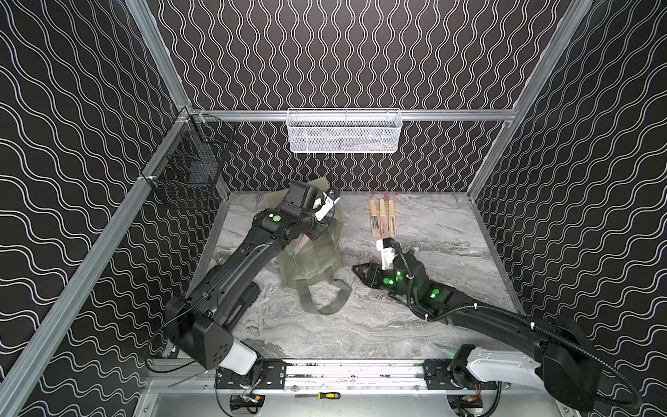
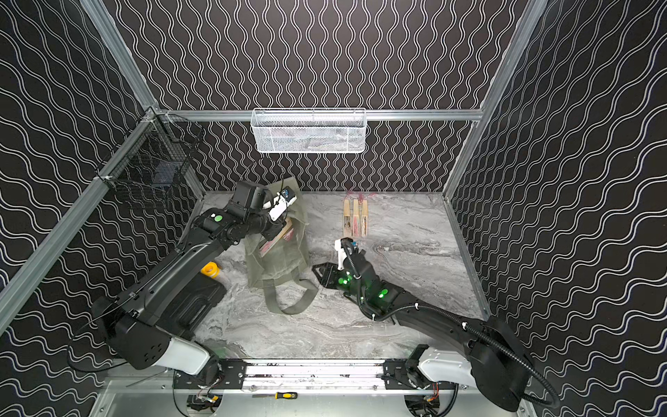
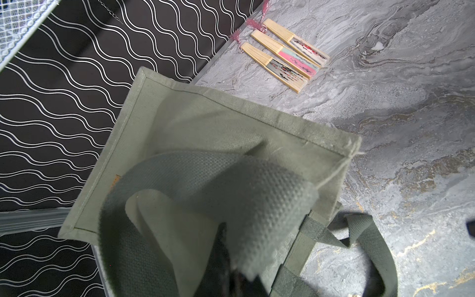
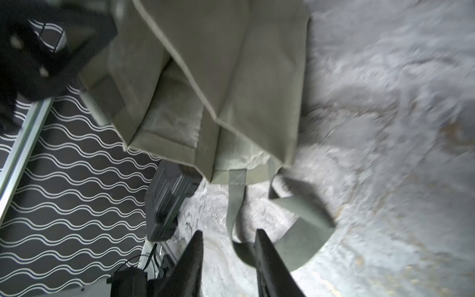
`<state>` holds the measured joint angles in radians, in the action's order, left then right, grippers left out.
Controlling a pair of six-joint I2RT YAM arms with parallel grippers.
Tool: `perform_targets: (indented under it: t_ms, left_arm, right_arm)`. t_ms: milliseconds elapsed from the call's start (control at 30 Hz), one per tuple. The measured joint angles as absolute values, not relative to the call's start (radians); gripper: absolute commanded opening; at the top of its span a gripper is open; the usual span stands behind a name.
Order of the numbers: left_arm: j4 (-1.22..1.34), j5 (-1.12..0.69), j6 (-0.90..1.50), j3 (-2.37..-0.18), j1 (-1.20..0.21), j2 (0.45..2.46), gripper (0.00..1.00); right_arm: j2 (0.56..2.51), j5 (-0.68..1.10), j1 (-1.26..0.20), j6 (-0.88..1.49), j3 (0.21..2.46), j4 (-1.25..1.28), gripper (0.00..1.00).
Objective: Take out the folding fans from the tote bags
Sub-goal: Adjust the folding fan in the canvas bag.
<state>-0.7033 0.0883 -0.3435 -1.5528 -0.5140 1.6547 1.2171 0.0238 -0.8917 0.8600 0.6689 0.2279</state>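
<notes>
Left black jointed arm point(image 1: 231, 274): reaching from the near-left base toward the back, wrist bending downward.
Left black parallel gripper point(image 1: 314, 234): pointing down, jaws pressing fully together, one fingertip showing beside a bag strap.
Right black jointed arm point(image 1: 487, 317): stretching low from the near-right base toward the middle, green lights glowing at its wrist.
Right black parallel gripper point(image 4: 228, 232): riding low, pointing toward the left arm's side, jaws standing partly apart.

The tote bag point(image 1: 314, 260) sits on the tabletop point(image 1: 433, 289), left of the middle. Three folding fans point(image 1: 382, 218) lie side by side to its right, by the back wall. A mesh basket point(image 1: 343, 133) hangs on that wall, above.
</notes>
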Motion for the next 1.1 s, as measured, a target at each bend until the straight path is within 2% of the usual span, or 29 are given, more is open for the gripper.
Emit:
perform_targets:
  t_ms: [200,433,800,1100]
  left_arm:
    - [-0.701,0.075,-0.340,-1.558,-0.504,1.655,0.00]
    - [-0.704,0.074,-0.337,-1.558,-0.504,1.648,0.00]
    - [-0.704,0.075,-0.336,-1.557,-0.515,1.630,0.00]
    - [-0.703,0.091,-0.337,-1.548,-0.525,1.618,0.00]
  right_arm:
    - [1.324,-0.123,-1.071,0.923,0.736,0.274,0.36]
    - [1.550,-0.220,-1.167,0.963,0.857,0.323,0.36]
    - [1.861,-0.435,-1.180,0.981,1.108,0.353,0.36]
    - [2.048,-0.469,-1.133,0.951,1.242,0.344,0.33]
